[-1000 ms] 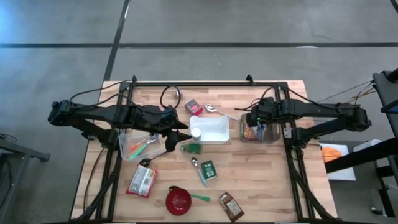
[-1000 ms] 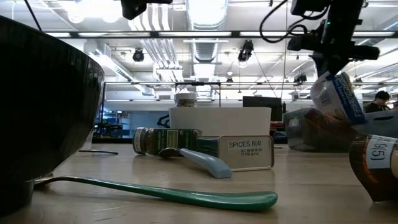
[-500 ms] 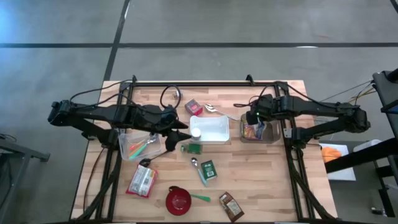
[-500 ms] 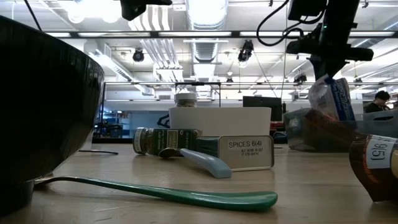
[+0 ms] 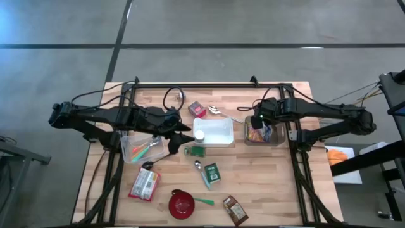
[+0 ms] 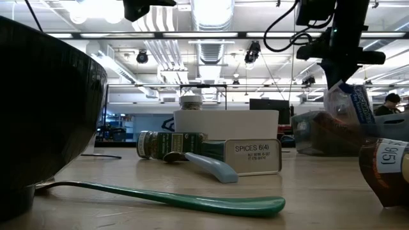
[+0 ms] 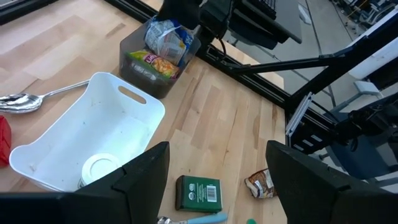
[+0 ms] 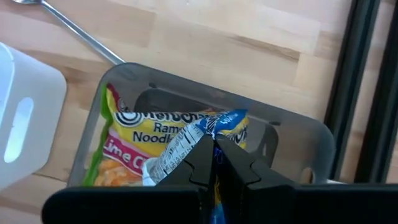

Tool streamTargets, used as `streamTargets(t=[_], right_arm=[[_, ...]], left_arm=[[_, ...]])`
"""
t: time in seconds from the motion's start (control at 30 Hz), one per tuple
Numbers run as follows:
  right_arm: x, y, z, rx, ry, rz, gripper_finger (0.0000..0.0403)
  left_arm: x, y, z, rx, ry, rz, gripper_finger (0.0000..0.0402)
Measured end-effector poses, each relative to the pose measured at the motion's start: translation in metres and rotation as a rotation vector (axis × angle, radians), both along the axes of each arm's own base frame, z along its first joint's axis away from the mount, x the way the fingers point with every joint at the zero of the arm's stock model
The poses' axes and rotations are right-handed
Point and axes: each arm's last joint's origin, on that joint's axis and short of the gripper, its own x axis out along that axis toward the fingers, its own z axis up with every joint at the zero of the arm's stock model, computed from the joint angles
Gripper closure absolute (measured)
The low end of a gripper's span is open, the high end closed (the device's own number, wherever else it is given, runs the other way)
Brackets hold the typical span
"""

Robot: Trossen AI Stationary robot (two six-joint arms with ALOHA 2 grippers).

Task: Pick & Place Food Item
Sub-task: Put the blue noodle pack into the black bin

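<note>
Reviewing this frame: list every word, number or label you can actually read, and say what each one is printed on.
"SPICES 6(4)": white label on the green spice box; the fine print under it is too small to read.
"Ramen Noodle" and "Lime": yellow-and-pink noodle packet in the grey plastic bin; brand word partly hidden.
"(5)": white label on the brown jar.
Green spice jar and blue-and-white packet in the right pincer: print unreadable.

Pale wood table point(image 5: 266, 183), grain showing, matt. Smooth white plastic tub point(image 7: 87, 146). Smoky see-through plastic bin point(image 8: 298, 134), crinkly glossy noodle packet point(image 8: 124, 140) inside. Shiny metal spoon point(image 7: 25, 102). Glossy green plastic spoon point(image 6: 192, 201). Matt black fingers point(image 7: 140, 180) up front.
</note>
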Motion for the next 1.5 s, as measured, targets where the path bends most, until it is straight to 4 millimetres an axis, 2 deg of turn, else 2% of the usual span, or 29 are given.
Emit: streamTargets(t=[0.37, 0.87, 1.27, 1.5], right_arm=[[0.018, -0.003, -0.019, 0.027, 0.089, 0.014, 0.0395], [0.027, -0.003, -0.019, 0.068, 0.014, 0.081, 0.0387], [0.025, -0.003, -0.021, 0.074, 0.023, 0.074, 0.0258], [0.025, -0.002, -0.021, 0.089, 0.014, 0.078, 0.0210]], left_arm=[[0.000, 0.000, 0.000, -0.009, 0.000, 0.007, 0.0133], [0.000, 0.001, 0.000, -0.016, 0.004, 0.013, 0.0133], [0.000, 0.001, -0.001, -0.016, 0.010, 0.014, 0.0133], [-0.001, 0.001, -0.002, -0.024, 0.024, 0.019, 0.0133]])
